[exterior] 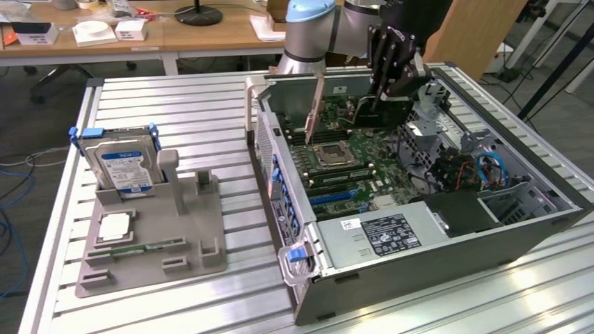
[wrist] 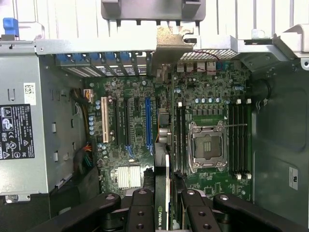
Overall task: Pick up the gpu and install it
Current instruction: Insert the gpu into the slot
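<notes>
The gpu (wrist: 167,174) is a thin dark card that I see edge-on in the wrist view, with a green logo label near the fingers and its silver bracket (wrist: 170,43) at the far end. My gripper (wrist: 166,199) is shut on it, one black finger on each side. The card hangs over the motherboard (wrist: 212,101), between the blue slot (wrist: 148,121) and the memory slots. In the exterior view my gripper (exterior: 391,73) is above the back of the open computer case (exterior: 418,268), with the dark card (exterior: 379,111) under it. Whether the card touches a slot, I cannot tell.
A grey fixture (exterior: 199,243) on the exterior view's left holds a silver hard drive with a blue label (exterior: 125,167), a processor (exterior: 111,226) and a green memory stick (exterior: 139,248). Inside the case are the power supply (exterior: 385,233), the processor socket (exterior: 332,154) and cables (exterior: 487,170).
</notes>
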